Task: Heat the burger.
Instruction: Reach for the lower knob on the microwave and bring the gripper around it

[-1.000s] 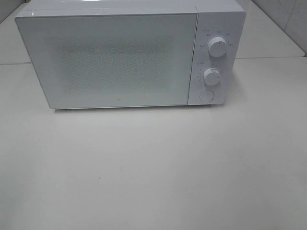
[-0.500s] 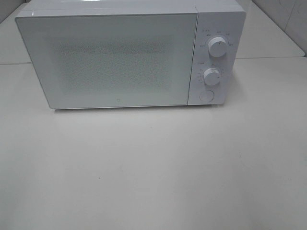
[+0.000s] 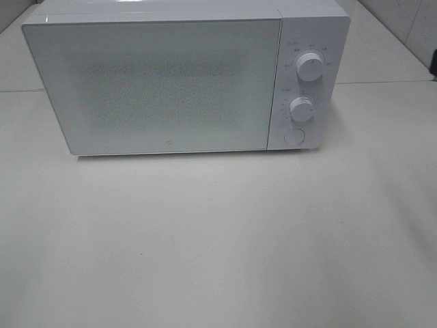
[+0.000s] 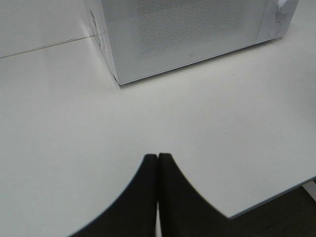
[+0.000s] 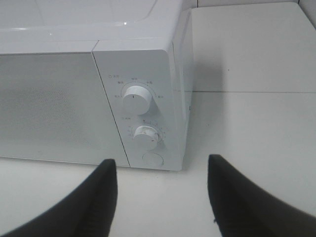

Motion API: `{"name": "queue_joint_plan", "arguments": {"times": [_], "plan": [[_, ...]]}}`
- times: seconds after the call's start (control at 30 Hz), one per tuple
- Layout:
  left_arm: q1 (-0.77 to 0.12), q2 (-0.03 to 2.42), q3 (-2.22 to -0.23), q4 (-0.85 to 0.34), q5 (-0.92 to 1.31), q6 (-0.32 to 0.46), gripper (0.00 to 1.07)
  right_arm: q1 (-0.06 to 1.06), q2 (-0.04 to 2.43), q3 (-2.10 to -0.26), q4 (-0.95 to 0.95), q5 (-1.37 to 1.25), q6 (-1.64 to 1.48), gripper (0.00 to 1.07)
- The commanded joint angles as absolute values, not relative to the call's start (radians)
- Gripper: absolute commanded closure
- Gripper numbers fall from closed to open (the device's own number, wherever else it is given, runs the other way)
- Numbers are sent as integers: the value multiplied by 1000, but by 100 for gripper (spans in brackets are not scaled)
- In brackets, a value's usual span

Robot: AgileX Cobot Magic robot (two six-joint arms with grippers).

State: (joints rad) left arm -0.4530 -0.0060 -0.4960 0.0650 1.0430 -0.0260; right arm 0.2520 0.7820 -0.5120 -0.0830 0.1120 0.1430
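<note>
1. Sitting toward the back of the white tabletop [image 3: 218, 239], a white microwave [image 3: 171, 14] is facing front, with its door [image 3: 157, 85] lying shut.
2. The door window is showing only a pale dotted mesh, and nothing behind it is coming through clearly enough to name.
3. The burger is not showing in any view, so I cannot tell where it is lying.
4. The control panel is standing to the right of the door, carrying 2 round dials, an upper dial [image 3: 311, 68] and a lower dial [image 3: 301, 108], with a round button [image 3: 293, 136] just beneath them.
5. The left tool [image 4: 157, 157] is hanging over bare tabletop, out in front of the microwave's door-side front corner. Its 2 dark fingers are pressing flat together and pinching nothing.
6. The right tool [image 5: 162, 159] is pointing at the control panel. Its 2 fingers are standing spread wide, with nothing between them, and they are not touching the microwave.
</note>
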Motion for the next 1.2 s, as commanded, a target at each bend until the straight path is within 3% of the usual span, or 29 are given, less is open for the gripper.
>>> {"name": "queue_joint_plan", "arguments": {"times": [0.03, 0.7, 0.83, 1.0, 1.07, 1.2], "plan": [[-449, -24, -494, 59, 1034, -30, 107, 247, 857, -509, -91, 31, 146, 52], [-449, -24, -494, 59, 1034, -30, 107, 249, 1404, -509, -91, -577, 143, 52], [-449, -24, -494, 59, 1034, -30, 107, 322, 1476, -509, -66, -663, 113, 52], [-449, -24, -494, 59, 1034, -30, 107, 394, 1534, -509, 98, -732, 15, 52], [-449, -24, -494, 59, 1034, -30, 107, 456, 1601, -509, 261, -819, -112, 52], [-449, -24, -494, 59, 1034, -30, 107, 468, 1655, -509, 296, -893, -161, 52]]}}
